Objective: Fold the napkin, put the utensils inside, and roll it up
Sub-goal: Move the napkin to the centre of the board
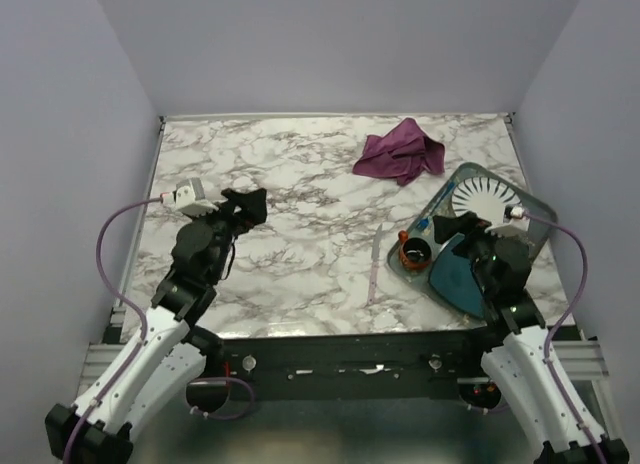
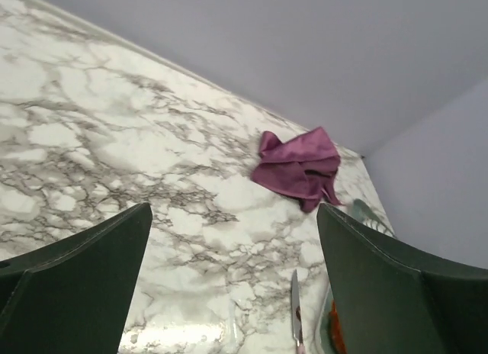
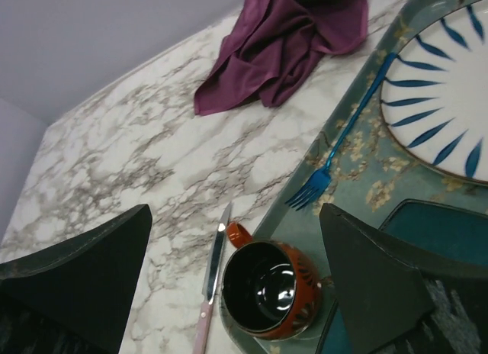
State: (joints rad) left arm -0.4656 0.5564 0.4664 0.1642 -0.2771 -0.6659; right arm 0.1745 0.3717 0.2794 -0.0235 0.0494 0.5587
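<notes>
Black and spread wide, the left claw point(image 1: 245, 206) hangs empty at the left of the top view, and the right claw point(image 1: 455, 227) is equally agape and empty above the tray point(image 1: 440, 189) at the right. Just left of the right claw, the knife point(image 1: 375, 264) lies flat on the marble surface point(image 1: 280, 184), close beside the orange-rimmed cup point(image 1: 413, 251). Its long axis runs nearly top to bottom in that frame, with the blade tip toward the upper edge and the pinkish handle toward the arm bases. The napkin point(image 1: 400, 152) sits as a crumpled plum heap in the upper right, its right edge close to the tray's upper-left rim and well apart from the left claw. The likely trouble is with the heap. A pinch into bunched layers rather than a single corner would probably drag the wad along without spreading it, and a tug toward the right could snag it on the tray rim. The knife is thin and flush with the marble, so fingers may skid off it or knock the cup.
</notes>
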